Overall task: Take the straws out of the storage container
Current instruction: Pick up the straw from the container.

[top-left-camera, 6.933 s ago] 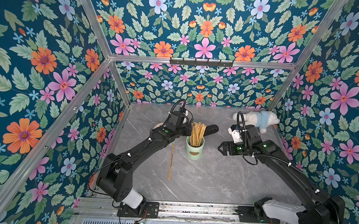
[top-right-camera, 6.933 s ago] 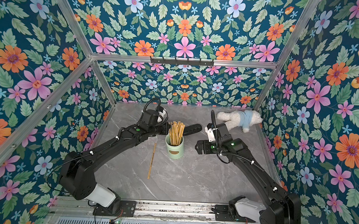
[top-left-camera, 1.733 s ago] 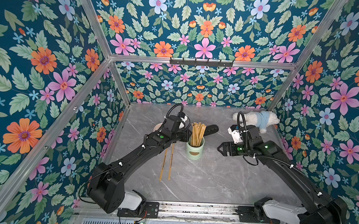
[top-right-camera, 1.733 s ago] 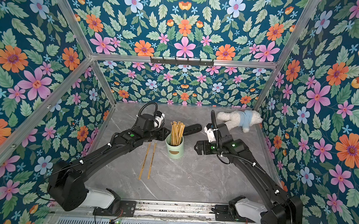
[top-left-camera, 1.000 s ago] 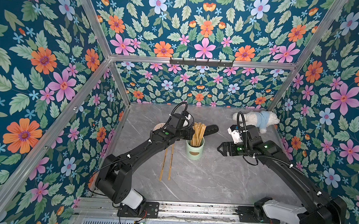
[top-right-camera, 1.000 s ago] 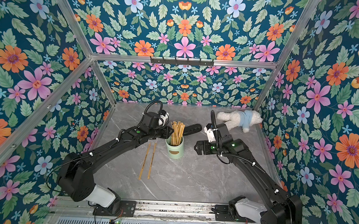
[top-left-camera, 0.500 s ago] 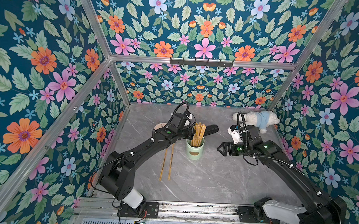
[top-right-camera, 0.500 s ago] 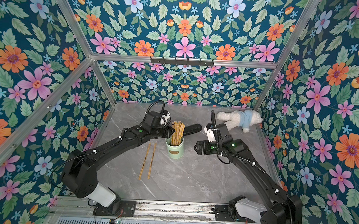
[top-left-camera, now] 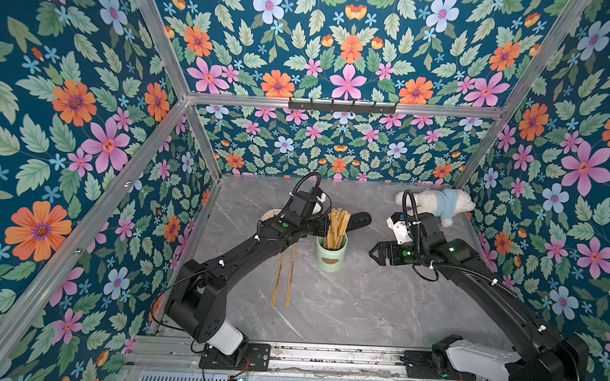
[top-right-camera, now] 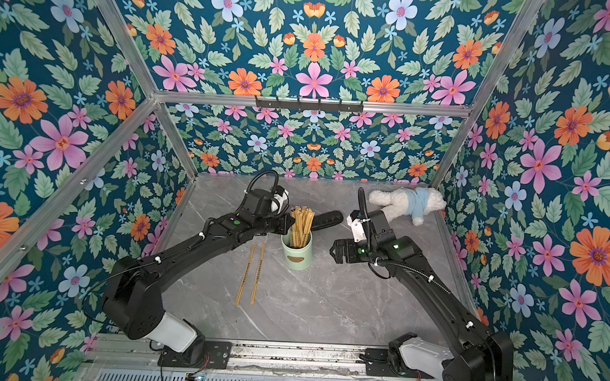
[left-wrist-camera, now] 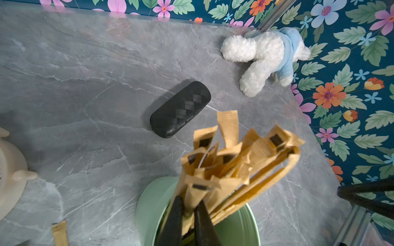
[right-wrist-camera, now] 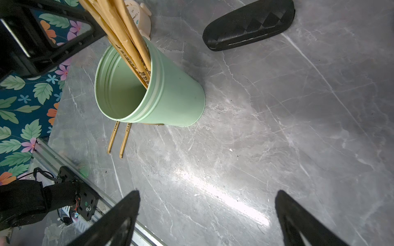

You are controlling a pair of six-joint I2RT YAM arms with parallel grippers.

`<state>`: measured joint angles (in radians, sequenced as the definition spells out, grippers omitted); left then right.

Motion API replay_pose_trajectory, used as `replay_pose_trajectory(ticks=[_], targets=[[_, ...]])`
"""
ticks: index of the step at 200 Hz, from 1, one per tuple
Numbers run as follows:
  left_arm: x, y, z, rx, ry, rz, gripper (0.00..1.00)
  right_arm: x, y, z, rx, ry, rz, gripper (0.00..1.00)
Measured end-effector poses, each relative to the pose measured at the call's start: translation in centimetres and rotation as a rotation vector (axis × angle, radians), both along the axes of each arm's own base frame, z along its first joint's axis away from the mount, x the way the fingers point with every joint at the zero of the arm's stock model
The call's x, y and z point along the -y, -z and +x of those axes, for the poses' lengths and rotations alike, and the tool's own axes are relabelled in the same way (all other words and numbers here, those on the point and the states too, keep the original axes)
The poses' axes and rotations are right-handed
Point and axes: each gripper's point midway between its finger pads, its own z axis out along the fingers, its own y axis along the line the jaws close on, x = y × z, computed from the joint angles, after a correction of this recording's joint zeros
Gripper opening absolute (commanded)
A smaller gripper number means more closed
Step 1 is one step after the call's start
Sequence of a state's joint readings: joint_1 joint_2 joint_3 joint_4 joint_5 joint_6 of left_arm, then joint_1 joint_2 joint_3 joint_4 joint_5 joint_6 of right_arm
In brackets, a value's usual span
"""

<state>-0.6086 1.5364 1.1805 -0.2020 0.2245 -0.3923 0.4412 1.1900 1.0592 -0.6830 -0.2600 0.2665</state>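
at the near left of the surface point(top-left-camera: 362, 309), two loose straws point(top-left-camera: 289, 276) lie flat, side by side and almost parallel, just left of the storage container point(top-left-camera: 330, 252) and not touching it. judged from this layout, the task is at an early stage: two pieces are out, and a fanned bundle point(top-left-camera: 337, 221) of a dozen or so stands in the container, which is upright at mid-surface.

the left pincer point(top-left-camera: 325, 228) meets the bundle from the left, just above the rim. the right pincer point(top-left-camera: 373, 254) hovers right of the container, well clear of it.

farther back lie a black case point(top-left-camera: 357, 221) and a round clock point(top-left-camera: 270, 216), partly hidden by the left arm. a plush toy point(top-left-camera: 435, 203) lies at the far right. none belongs to the task.

view differences:
- both top views give the overall layout and the brown label point(top-right-camera: 294, 259), but do not resolve the grip.
- the left wrist view shows the fingers point(left-wrist-camera: 173, 219) pressed nearly together on one wrapper at the edge of the bundle, so the left pincer is clenched on a single straw. a lift is the likely next step.
- the right wrist view shows its own jaws spread wide with nothing between them. it also shows the container mouth, with the bundle leaning against one side of the rim and the rest of the interior bare, and dark print on the wrappers.
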Motion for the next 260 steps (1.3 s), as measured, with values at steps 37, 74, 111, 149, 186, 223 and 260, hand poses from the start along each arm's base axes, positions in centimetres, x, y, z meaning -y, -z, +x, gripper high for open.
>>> replay_pose_trajectory(ticks=[37,74,111,149,186,223,260], targets=[[-0.4,-0.4,-0.1,0.007,-0.011,0.006,0.12,0.0,0.0,0.0,0.001,0.0,0.0,0.99],[-0.9,-0.9,-0.6,0.011,-0.015,0.012,0.12,0.0,0.0,0.0,0.001,0.0,0.0,0.99],[-1.8,-1.3,-1.1,0.016,-0.03,0.035,0.12,0.0,-0.1,0.0,0.001,0.0,0.001,0.99],[-3.1,-1.5,-1.4,0.033,-0.062,0.078,0.12,0.0,-0.1,0.0,0.003,-0.001,0.003,0.99],[-3.9,-1.6,-1.1,0.054,-0.1,0.103,0.11,0.0,-0.2,-0.1,0.004,-0.002,0.004,0.99],[-4.2,-2.6,-0.8,0.088,-0.123,0.097,0.11,-0.1,-0.2,-0.1,0.002,-0.005,0.009,0.99],[-4.0,-3.9,-0.4,0.13,-0.127,0.063,0.11,-0.1,-0.2,-0.1,0.002,-0.005,0.009,0.99]])
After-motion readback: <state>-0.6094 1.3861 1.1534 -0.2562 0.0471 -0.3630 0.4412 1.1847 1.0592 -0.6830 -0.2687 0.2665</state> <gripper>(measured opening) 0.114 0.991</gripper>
